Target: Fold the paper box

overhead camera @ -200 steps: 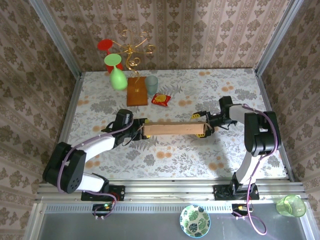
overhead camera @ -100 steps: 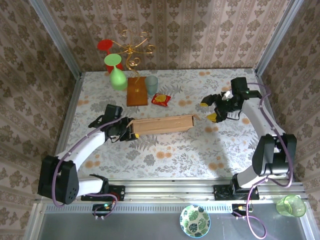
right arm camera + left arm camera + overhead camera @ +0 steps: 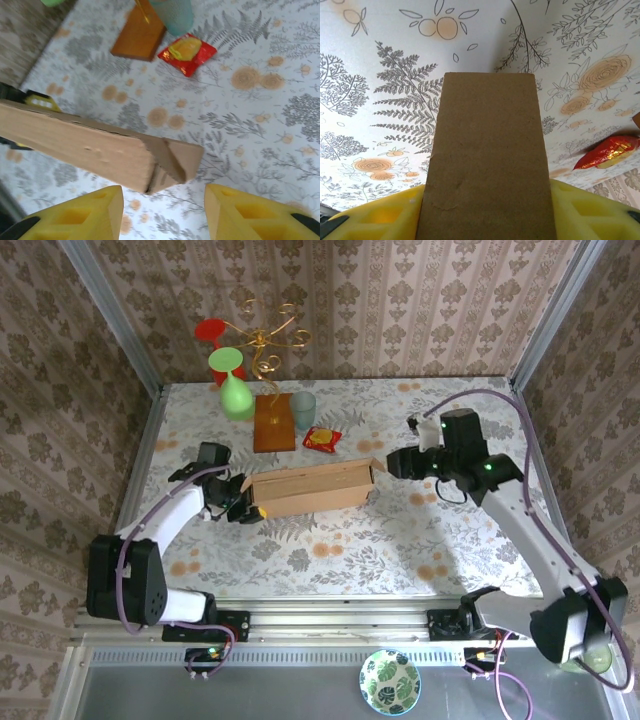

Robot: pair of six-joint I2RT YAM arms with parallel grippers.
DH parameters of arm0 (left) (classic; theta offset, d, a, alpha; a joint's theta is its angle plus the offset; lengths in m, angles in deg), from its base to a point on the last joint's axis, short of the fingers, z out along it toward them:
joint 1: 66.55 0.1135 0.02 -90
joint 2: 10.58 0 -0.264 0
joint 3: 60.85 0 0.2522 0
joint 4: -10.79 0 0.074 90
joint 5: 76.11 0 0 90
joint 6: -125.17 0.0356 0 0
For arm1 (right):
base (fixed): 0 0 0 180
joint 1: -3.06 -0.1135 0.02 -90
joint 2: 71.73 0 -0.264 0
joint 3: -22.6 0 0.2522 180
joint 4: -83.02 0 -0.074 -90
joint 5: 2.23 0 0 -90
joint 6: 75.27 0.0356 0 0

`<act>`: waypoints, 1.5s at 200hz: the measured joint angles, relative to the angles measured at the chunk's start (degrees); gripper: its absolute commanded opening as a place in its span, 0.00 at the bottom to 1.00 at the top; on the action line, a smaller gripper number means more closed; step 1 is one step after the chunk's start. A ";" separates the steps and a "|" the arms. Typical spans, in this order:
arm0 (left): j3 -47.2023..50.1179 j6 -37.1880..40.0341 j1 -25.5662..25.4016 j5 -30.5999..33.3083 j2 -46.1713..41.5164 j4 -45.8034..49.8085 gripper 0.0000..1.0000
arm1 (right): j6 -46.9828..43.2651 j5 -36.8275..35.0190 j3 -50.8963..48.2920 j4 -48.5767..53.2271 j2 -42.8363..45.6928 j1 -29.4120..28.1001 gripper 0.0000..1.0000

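Brown corrugated cardboard makes up the paper box (image 3: 312, 487), a long, shallow carton lying at a slight slant across the middle of the floral-patterned table (image 3: 450, 540). Its faces are matte and plain. In the right wrist view the end panel is creased on a diagonal and the top edge is a little ragged.

The left gripper (image 3: 255, 508) is clamped on the box's left end, and in its wrist view the board runs straight between the yellow foam fingers (image 3: 380, 217). The right gripper (image 3: 384, 468) sits just off the right end with its pads (image 3: 80, 212) spread and nothing between them.

We judge the box largely formed, with the step in hand being to close or tuck that right end. Next, the right arm must line up on the creased panel while the left steadies the box. A glossy red snack packet (image 3: 187, 51) lies well apart.
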 measured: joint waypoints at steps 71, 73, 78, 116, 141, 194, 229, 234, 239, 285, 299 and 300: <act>-2.73 3.06 1.49 -0.46 1.95 3.15 0.26 | -12.24 -1.01 11.76 8.70 -10.95 -3.89 0.41; -2.78 3.06 1.51 -0.46 1.95 3.23 0.26 | -12.33 -1.09 11.87 8.90 -11.04 -4.02 0.41; -2.84 3.06 1.51 -0.44 2.05 3.45 0.26 | -12.66 -1.14 12.07 9.35 -11.32 -4.26 0.40; -3.58 3.02 1.55 -0.68 2.95 4.09 0.26 | -14.23 -2.64 12.52 12.96 -13.57 -5.60 0.38; -4.37 2.99 1.55 -1.03 4.15 4.39 0.26 | -14.99 -3.82 13.55 14.27 -14.49 -6.01 0.35; -5.95 3.02 1.66 -2.21 7.19 4.94 0.25 | -15.28 -5.40 17.62 14.82 -17.84 -6.49 0.24; -5.95 2.99 1.81 -2.29 7.26 4.92 0.24 | -15.23 -6.43 18.25 15.89 -19.12 -6.69 0.18; -5.95 3.02 1.84 -2.34 7.32 4.92 0.24 | -15.26 -6.58 18.25 15.96 -19.21 -6.69 0.17; -5.95 3.02 1.88 -2.43 7.43 4.92 0.24 | -15.19 -6.73 18.34 16.11 -19.30 -6.69 0.16; -6.03 2.99 1.92 -2.75 7.91 4.90 0.24 | -14.32 -7.69 19.76 16.17 -20.24 -7.54 0.03; -6.03 2.99 1.92 -2.78 7.96 4.92 0.24 | -13.79 -8.44 19.91 16.17 -20.24 -8.02 0.00; -6.03 2.99 1.92 -2.78 7.96 4.90 0.24 | -13.70 -8.48 19.91 16.17 -20.24 -8.04 0.00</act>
